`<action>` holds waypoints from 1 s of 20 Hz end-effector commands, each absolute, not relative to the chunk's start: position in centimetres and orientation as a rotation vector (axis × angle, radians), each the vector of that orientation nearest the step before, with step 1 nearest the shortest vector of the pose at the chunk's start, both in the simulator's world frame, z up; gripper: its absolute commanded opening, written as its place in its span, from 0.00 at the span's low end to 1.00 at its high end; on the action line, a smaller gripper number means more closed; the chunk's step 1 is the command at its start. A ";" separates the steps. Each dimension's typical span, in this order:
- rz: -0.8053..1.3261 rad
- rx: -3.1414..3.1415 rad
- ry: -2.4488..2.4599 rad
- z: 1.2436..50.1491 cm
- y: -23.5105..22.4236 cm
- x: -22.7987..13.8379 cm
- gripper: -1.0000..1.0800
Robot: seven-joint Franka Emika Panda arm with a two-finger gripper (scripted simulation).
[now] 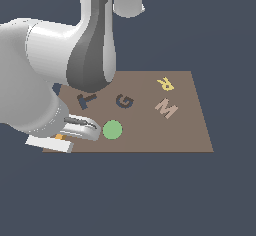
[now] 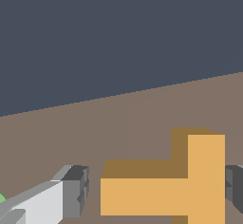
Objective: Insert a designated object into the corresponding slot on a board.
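Observation:
The orange letter-T block (image 2: 163, 190) lies flat on the brown board (image 2: 142, 118). In the exterior view only a sliver of it (image 1: 59, 136) shows under the hand, at the board's (image 1: 190, 130) near corner on the exterior view's left. My gripper (image 2: 156, 190) is down around the block and open. One finger (image 2: 73, 192) stands a small gap off the stem's end and the other finger (image 2: 235, 190) is right at the crossbar. In the exterior view the gripper (image 1: 60, 140) is plainly visible. The dark navy T-shaped slot (image 1: 86, 100) lies on the board just beyond the hand.
On the board are a dark G shape (image 1: 124, 101), a green disc (image 1: 112, 129) right beside the hand, a tan M (image 1: 166, 108) and a yellow R (image 1: 165, 84). The arm's bulky links (image 1: 92, 55) hang over the board's end on the exterior view's left.

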State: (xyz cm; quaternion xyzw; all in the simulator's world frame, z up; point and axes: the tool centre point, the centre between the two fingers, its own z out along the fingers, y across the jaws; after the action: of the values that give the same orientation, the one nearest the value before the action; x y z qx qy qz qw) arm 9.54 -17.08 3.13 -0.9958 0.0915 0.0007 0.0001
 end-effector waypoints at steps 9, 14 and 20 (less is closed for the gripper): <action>0.000 -3.128 0.287 3.0 -17.1 9.6 0.00; -0.001 -3.129 0.283 3.1 -17.0 9.6 0.00; -0.001 -3.133 0.228 3.1 -16.6 9.0 0.00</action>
State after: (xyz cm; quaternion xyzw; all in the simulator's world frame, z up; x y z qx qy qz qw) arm 9.19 -16.77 3.08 -0.9969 0.0783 -0.0001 0.0001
